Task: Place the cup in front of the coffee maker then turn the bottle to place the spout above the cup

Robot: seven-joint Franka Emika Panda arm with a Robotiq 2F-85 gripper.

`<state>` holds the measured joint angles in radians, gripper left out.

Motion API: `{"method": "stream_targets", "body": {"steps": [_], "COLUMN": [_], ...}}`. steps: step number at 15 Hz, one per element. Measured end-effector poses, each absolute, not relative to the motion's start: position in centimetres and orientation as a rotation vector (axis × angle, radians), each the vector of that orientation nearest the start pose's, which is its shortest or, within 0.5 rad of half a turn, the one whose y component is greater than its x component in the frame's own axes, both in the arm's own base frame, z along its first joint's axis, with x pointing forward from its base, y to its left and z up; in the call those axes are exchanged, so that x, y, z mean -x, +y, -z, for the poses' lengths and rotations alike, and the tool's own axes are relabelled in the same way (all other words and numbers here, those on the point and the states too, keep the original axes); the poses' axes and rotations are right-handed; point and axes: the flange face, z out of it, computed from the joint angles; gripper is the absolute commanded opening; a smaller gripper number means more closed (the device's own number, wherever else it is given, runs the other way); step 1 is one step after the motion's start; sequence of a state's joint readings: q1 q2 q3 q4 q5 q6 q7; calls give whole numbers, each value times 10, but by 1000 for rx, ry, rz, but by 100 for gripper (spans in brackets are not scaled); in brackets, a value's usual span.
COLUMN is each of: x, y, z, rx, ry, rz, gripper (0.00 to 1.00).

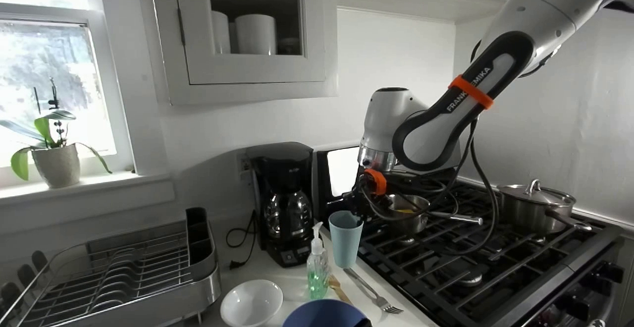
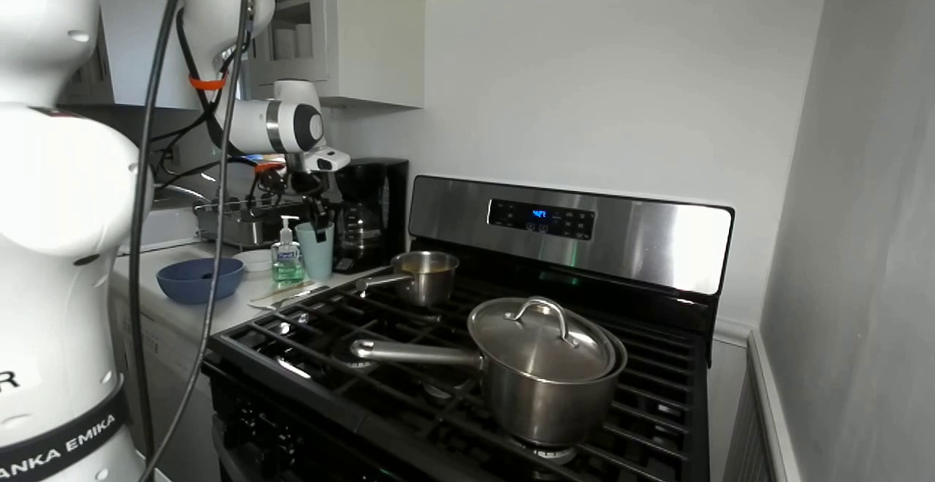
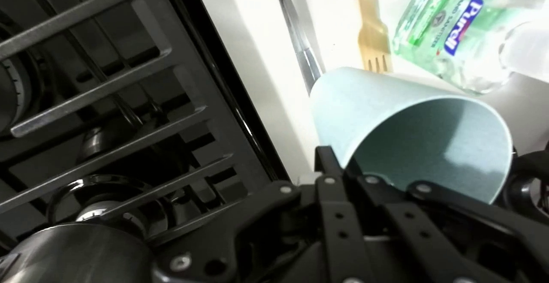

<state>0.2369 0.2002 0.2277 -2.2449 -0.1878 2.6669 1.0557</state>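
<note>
The pale blue-green cup (image 1: 345, 242) stands upright beside the bottle, near the stove edge; it also shows in an exterior view (image 2: 317, 254) and the wrist view (image 3: 364, 98). My gripper (image 3: 341, 165) is shut on the cup's rim, one finger inside and one outside. Whether the cup's base touches the counter I cannot tell. The green bottle (image 1: 317, 273) stands next to the cup and shows in the wrist view (image 3: 446, 30). Its pale spout (image 1: 317, 229) is on top; its direction is hard to tell. The black coffee maker (image 1: 285, 193) stands behind them against the wall.
A white bowl (image 1: 251, 303) and a dark blue bowl (image 1: 322, 313) sit in front of the bottle. A metal fork (image 1: 369, 290) and a wooden fork (image 1: 341, 291) lie beside it. The stove (image 2: 409, 350) carries a small pot (image 2: 426, 281) and a lidded pot (image 2: 548, 387). A dish rack (image 1: 124, 277) stands aside.
</note>
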Motion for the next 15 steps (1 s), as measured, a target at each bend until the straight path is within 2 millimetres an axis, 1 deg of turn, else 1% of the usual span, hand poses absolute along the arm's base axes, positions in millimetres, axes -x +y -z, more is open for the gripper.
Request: {"method": "stream_targets", "body": {"steps": [4, 9, 11, 14, 15], "x": [-515, -528, -530, -526, -525], "y": [266, 271, 273, 280, 282], "z": [-291, -282, -277, -267, -266], "rx": [2942, 2915, 2905, 2913, 2910], "ry": [609, 565, 555, 539, 540], "rz": [348, 432, 447, 428, 422], "gripper": [1, 1, 1, 1, 1]}}
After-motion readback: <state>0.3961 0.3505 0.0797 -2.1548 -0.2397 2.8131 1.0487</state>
